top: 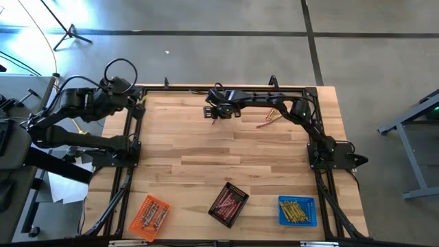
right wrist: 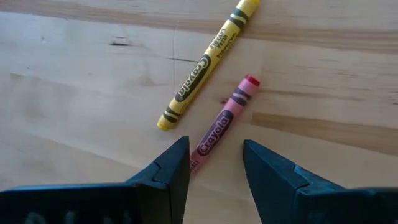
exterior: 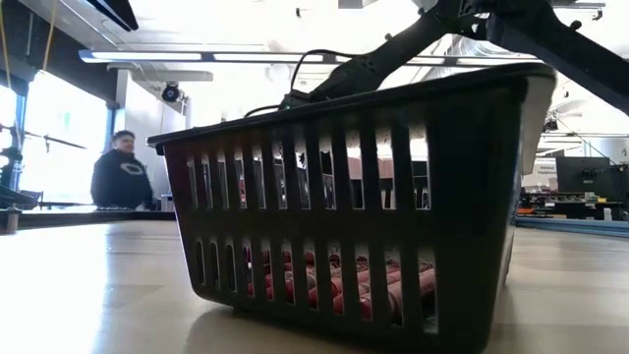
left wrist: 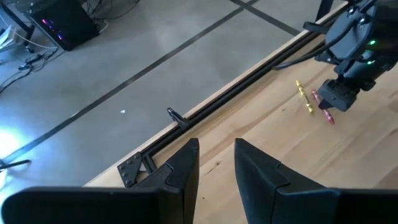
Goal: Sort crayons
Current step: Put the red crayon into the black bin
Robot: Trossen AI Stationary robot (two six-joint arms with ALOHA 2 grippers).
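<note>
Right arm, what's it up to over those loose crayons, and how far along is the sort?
The right gripper hangs open over a red crayon, fingers either side, nothing held. A yellow crayon lies beside it. Most crayons are already sorted: brownish ones in the orange tray, red in the black tray, yellow in the blue tray. The left gripper waits open at the table's far-left edge.

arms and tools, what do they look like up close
Both arms are dark, near-black, jointed links with black cables looping off them. The left tool and the right tool each end in two matte black, wedge-shaped fingers with angular faceted edges. A small green light glows on the right arm's wrist housing, seen from the left wrist view.
</note>
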